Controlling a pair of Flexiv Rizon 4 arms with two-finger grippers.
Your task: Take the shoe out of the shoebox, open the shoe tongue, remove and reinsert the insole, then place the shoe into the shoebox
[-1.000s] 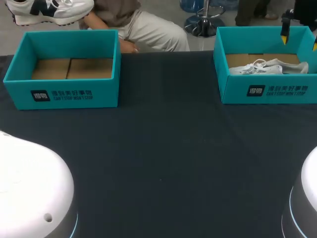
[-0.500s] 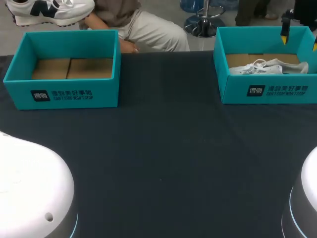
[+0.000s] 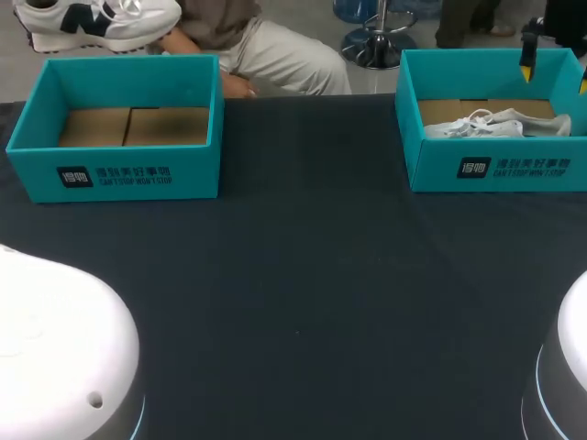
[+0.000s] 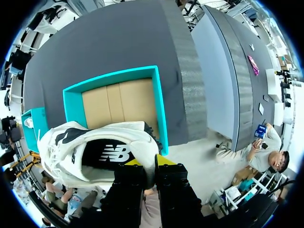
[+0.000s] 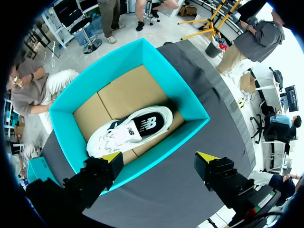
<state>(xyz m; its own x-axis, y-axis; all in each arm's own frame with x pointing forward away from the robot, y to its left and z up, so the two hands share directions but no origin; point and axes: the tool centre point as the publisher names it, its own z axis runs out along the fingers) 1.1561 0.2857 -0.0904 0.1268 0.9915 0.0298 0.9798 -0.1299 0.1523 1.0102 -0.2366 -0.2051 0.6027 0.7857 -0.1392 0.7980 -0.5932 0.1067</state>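
A white shoe with a dark logo hangs in the air above and behind the empty left teal shoebox. In the left wrist view my left gripper is shut on this shoe at its rear rim, with the open box below it. A second white shoe stands on its sole in the right teal shoebox. My right gripper hovers open over that box; in its wrist view the shoe lies under the wide-apart fingers.
The two shoeboxes stand at the far left and far right of the dark table. The white shoulders of my arms fill the near corners.
The held shoe has shifted slightly to the right in the head view. The right gripper and both boxes have not moved.
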